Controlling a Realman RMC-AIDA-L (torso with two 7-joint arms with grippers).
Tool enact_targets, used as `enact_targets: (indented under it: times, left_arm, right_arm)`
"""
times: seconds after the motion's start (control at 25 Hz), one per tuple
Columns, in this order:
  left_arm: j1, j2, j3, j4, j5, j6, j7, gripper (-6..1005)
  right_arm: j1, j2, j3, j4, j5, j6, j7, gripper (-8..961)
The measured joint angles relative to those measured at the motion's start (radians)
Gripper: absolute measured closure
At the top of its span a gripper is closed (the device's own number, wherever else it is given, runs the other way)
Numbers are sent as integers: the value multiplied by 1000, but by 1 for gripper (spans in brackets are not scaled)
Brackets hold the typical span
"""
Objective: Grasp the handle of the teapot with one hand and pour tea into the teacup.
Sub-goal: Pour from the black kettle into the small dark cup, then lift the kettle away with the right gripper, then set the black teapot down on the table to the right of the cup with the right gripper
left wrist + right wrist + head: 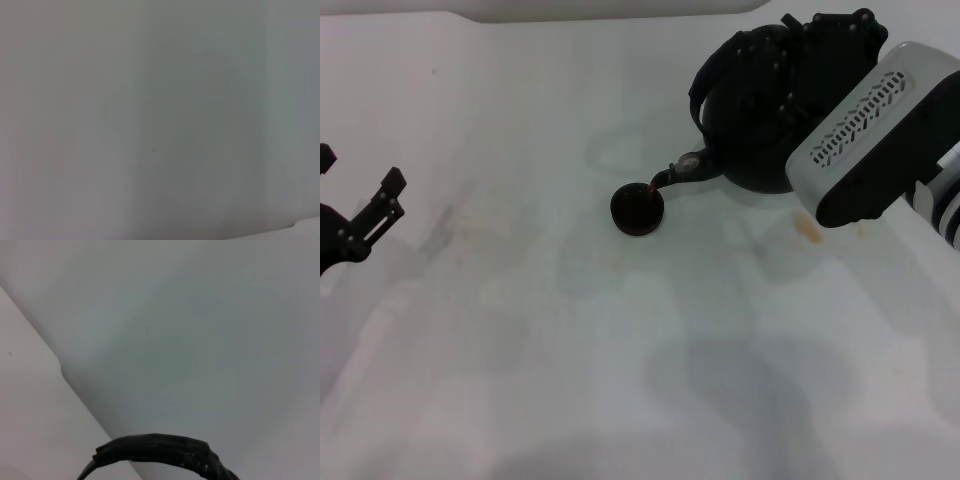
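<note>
The round matte black teapot (760,120) is held tilted toward the left at the back right of the white table, its short spout (678,170) pointing down. A thin dark red stream runs from the spout into the small dark teacup (637,209), which stands on the table just left of and below the spout. My right gripper (820,45) is shut on the teapot's black hoop handle (705,85); the handle also shows in the right wrist view (160,450). My left gripper (360,215) is open and empty at the far left, away from both.
The white table (620,350) carries faint stains, with a small orange-brown spot (808,232) below the teapot. A raised white edge (600,10) runs along the back. The left wrist view shows only a blank grey surface.
</note>
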Motion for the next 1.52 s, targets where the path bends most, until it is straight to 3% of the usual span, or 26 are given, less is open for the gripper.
enact_targets:
  times: [0.52, 0.84, 1.12, 1.52]
  left_arm:
    - [-10, 1, 0, 11, 0, 1, 0, 138]
    - [-10, 2, 0, 11, 0, 11, 0, 138]
    - [-10, 2, -2, 11, 0, 13, 0, 138]
    - [-24, 2, -2, 11, 1, 27, 0, 137]
  right_arm:
    - [-1, -2, 34, -2, 15, 45, 84, 842]
    - [-11, -4, 192, -53, 83, 259, 260, 842]
    - [-31, -6, 371, -139, 139, 497, 270, 841]
    - [-58, -6, 525, -244, 142, 757, 270, 841]
